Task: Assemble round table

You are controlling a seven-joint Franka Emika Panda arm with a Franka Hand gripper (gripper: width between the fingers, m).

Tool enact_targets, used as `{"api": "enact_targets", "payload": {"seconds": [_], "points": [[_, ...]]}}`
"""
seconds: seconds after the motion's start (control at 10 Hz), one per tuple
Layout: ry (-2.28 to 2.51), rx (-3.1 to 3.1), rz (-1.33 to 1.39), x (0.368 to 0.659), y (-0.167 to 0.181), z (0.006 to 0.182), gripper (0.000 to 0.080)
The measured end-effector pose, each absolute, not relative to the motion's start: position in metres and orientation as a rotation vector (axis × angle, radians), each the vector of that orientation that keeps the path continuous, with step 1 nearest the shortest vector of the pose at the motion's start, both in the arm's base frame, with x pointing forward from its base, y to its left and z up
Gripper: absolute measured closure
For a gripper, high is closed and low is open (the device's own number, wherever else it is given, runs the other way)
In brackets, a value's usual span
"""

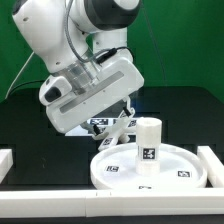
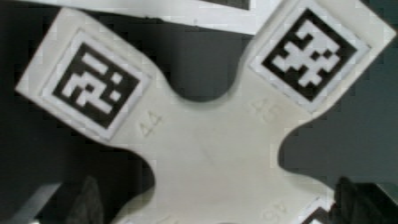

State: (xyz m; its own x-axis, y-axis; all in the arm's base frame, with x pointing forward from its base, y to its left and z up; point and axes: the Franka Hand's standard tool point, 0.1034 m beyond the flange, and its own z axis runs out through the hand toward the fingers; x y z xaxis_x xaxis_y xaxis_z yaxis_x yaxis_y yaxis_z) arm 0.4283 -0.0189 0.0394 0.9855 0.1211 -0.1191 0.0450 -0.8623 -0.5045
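The flat white base piece [image 2: 210,130] fills the wrist view, with a black-white tag on each of its four lobes. My gripper [image 2: 217,208] is open and straddles its narrow waist. One dark finger [image 2: 75,203] stands on either side, with gaps to the piece. In the exterior view the gripper [image 1: 119,128] hangs low over the black table just behind the round disc [image 1: 175,178], and the base piece [image 1: 102,125] shows below the hand. The short cylinder leg [image 1: 148,140] stands upright on the disc.
White border rails run along the exterior view's left [image 1: 6,160], front [image 1: 90,203] and right [image 1: 213,165]. The disc lies close to the front and right rails. A green wall stands behind the table.
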Motion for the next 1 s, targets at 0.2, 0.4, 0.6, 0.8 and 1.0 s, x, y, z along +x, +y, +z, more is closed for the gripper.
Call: {"api": "enact_targets", "payload": {"seconds": [0.2,0.4,0.6,0.8,1.0], "points": [[-0.112,-2.615,0.203,0.4263,-0.0199,0.0362,0.0150],[-0.111,-2.620,0.202,0.4264,-0.0197,0.0353,0.0150],[-0.123,-2.644,0.187,0.4293,-0.0176,0.0331,0.0150],[-0.132,-2.665,0.171,0.4315,-0.0174,0.0313,0.0150],[-0.132,-2.682,0.169,0.4291,-0.0184,0.0276,0.0150]]}}
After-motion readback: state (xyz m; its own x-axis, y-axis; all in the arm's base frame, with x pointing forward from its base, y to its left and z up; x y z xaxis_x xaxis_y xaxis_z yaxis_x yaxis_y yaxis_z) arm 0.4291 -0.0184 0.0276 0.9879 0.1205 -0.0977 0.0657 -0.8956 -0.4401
